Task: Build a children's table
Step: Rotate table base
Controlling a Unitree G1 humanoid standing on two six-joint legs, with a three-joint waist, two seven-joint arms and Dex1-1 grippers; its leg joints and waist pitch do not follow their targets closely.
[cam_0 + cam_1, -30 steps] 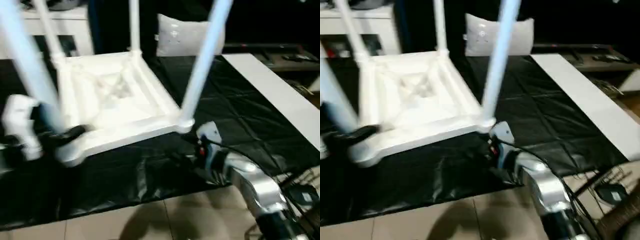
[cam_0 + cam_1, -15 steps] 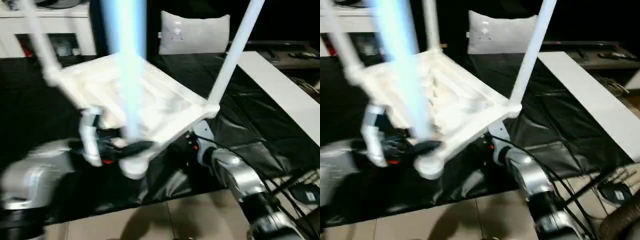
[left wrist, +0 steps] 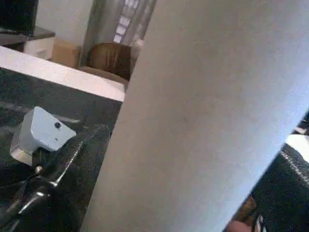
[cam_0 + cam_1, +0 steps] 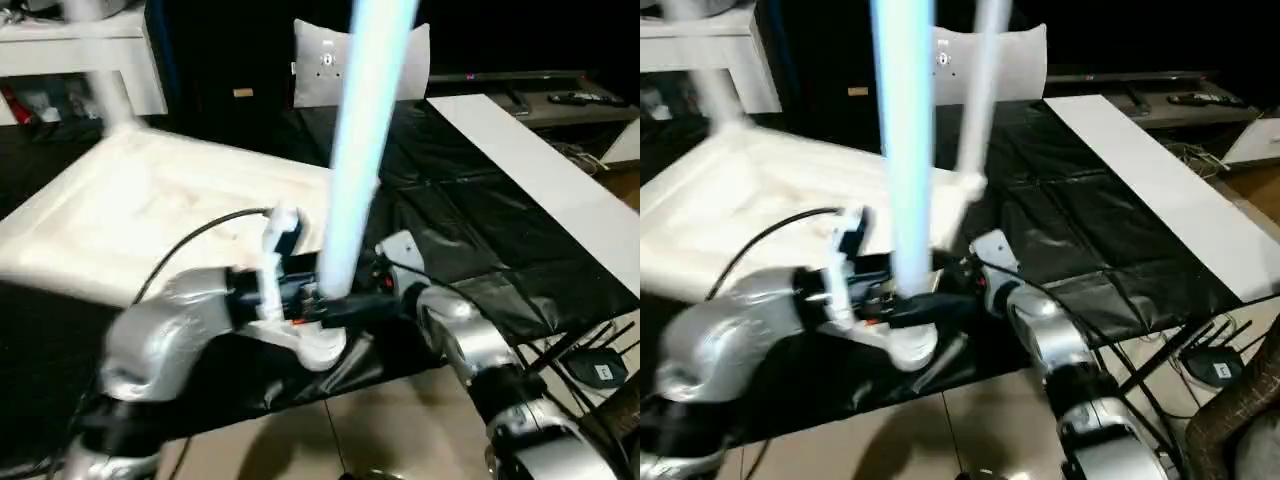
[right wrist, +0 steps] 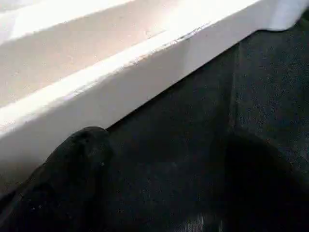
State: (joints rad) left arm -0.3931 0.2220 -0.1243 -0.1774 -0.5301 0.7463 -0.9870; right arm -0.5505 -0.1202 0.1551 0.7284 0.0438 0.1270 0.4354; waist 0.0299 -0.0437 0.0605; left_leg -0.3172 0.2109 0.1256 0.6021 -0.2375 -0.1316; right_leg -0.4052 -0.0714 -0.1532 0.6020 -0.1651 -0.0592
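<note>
The children's table hangs upside down and tilted, its white ribbed top (image 4: pixel 130 215) spreading to the left. One long white leg (image 4: pixel 360 130) rises from the near corner socket (image 4: pixel 320 348), and a second leg (image 4: pixel 985 90) stands behind it. My left gripper (image 4: pixel 335 305) is shut on the near leg's base, one black finger on each side; in the left wrist view the leg (image 3: pixel 193 121) sits very close. My right gripper (image 4: pixel 378 285) is at the table's near edge just right of that corner, open, with one finger (image 5: pixel 72 183) touching the white rim (image 5: pixel 120 82).
Black sheeting (image 4: pixel 470 220) covers the work surface, with a long white board (image 4: pixel 530 170) along its right side. A grey-white pillow (image 4: pixel 320 60) and a white cabinet (image 4: pixel 70 60) stand at the back. Tiled floor (image 4: pixel 330 440) lies in front, cables (image 4: pixel 590 360) at the right.
The table has come up off the sheeting and swung round. My left arm has carried the near corner and its leg from the far left to the middle, close to my right gripper.
</note>
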